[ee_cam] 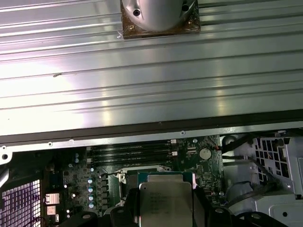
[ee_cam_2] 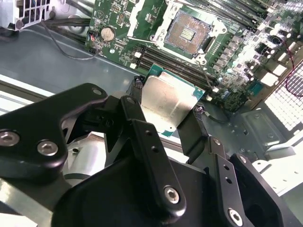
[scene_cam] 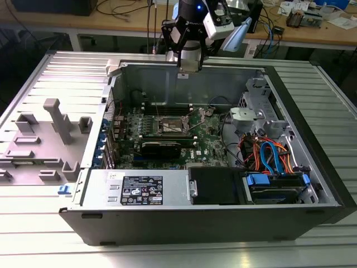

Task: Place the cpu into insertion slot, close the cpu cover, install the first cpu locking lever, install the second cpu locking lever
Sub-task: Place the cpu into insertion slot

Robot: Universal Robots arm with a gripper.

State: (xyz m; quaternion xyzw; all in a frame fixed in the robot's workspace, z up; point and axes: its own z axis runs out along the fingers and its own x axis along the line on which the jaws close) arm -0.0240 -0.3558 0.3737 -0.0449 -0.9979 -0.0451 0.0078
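From the exterior view's left we see a grey plastic fixture (scene_cam: 56, 125), then the open computer case (scene_cam: 212, 220) with the arm (scene_cam: 192, 28) above its far wall. In the second wrist view our gripper (ee_cam_2: 168, 97) is clenched on the cpu (ee_cam_2: 163, 106), held clear of the uncovered insertion slot (ee_cam_2: 187, 32) on the green board (ee_cam_2: 120, 19).
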